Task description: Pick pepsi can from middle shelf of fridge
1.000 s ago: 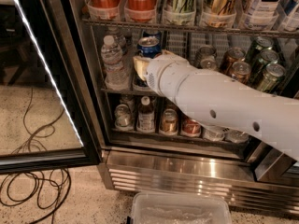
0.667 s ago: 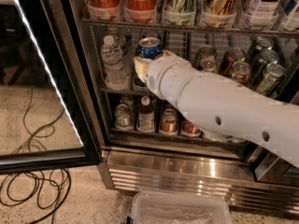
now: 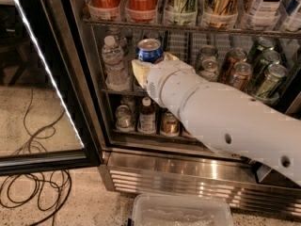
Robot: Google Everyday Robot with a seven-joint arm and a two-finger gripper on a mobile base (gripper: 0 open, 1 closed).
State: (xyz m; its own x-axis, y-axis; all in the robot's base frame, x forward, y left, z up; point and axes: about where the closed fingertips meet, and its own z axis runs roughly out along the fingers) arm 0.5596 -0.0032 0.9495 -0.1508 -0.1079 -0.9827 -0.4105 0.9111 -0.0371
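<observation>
- Far left of the gripper [image 3: 153,65], the white light strip [image 3: 44,69] slants down the open door of the fridge [image 3: 155,166].
- Just left of it, a water bottle [image 3: 114,62] stands on the middle shelf [image 3: 117,92].
- At the gripper, the pepsi can [image 3: 150,50] shows its silver top just above; the white arm [image 3: 225,117] hides the grip, so I cannot tell its state.
- Right of it, copper and green cans [image 3: 254,72] share the shelf.

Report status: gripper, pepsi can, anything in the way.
Gripper inside fridge, at middle shelf, up against pepsi can. Can upright, base hidden by arm. Water bottle close beside it, nothing in front.
</observation>
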